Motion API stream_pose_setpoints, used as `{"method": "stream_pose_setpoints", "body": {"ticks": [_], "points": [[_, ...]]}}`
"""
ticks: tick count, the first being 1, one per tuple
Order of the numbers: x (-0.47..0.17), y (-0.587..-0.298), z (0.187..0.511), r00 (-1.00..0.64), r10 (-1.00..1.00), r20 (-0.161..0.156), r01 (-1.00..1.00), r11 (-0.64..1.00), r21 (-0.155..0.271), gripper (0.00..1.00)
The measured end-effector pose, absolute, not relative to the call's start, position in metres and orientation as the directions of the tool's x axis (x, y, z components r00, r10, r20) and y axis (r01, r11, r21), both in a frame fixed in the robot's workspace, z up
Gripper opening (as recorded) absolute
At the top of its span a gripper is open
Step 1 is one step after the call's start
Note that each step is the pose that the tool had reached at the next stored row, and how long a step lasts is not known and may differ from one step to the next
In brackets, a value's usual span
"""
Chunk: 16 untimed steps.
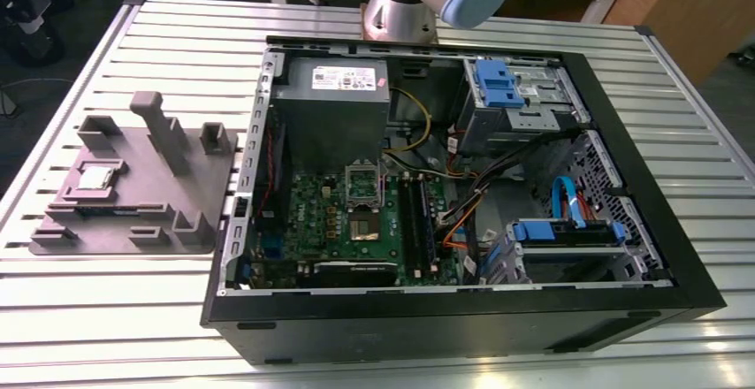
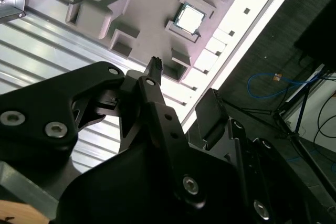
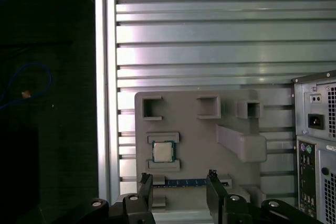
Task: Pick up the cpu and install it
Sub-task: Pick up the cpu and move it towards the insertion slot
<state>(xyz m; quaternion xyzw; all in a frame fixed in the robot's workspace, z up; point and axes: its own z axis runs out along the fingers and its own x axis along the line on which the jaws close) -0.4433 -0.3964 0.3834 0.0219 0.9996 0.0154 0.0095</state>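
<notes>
Cpu [image 3: 163, 151] seated in a recess of grey plate [image 3: 199, 129] on slatted surface [image 3: 210, 40]; fingers [image 3: 146, 187] spread apart, empty, hovering above plate, touching nothing.

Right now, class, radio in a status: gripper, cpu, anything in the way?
Gripper open, empty, clear of the grey plate. Cpu flat in its recess on that plate, not picked up. Nothing over the cpu.

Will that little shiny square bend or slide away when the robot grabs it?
Probably not bend: the cpu looks flat and metal-topped, so likely stiff. It's small and thin, so probably light. Its smooth top may be slippery, and lying flat on the grey plate, it shouldn't roll or tip.
</notes>
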Motion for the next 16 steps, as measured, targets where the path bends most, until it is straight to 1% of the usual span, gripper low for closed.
{"method": "stream_pose_setpoints", "body": {"ticks": [16], "points": [[-0.4433,-0.3968,0.3738,-0.999,0.044,-0.018,0.044,0.999,0.031,0.53]]}}
